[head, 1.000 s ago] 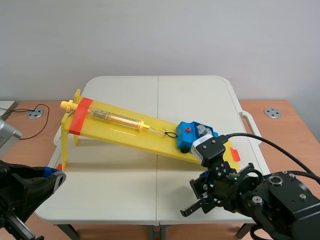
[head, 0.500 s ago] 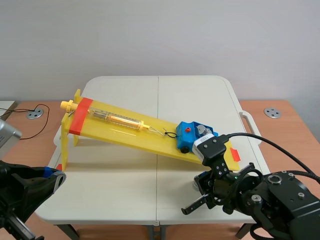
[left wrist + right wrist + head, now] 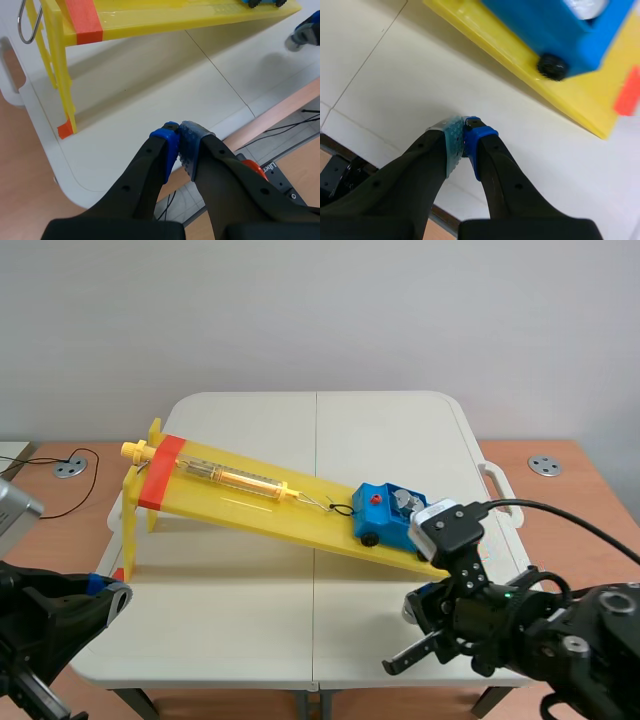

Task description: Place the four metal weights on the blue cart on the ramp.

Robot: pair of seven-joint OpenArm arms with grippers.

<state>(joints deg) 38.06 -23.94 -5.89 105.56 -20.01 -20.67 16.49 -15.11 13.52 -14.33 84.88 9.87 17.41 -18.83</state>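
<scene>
Blue cart (image 3: 383, 516) sat low on the yellow ramp (image 3: 250, 502).
Right claw (image 3: 464, 131), closed and empty, hung over the counter (image 3: 395, 75) beside the cart; left claw (image 3: 178, 140) likewise closed, empty.

Black left arm (image 3: 50, 618) low at the near left; its thick-fingered left claw (image 3: 179, 141) closed, dotted pads touching, nothing between them. Black right arm (image 3: 560, 632) low at the near right; right claw (image 3: 463, 134) likewise closed and empty, angled downward.
</scene>
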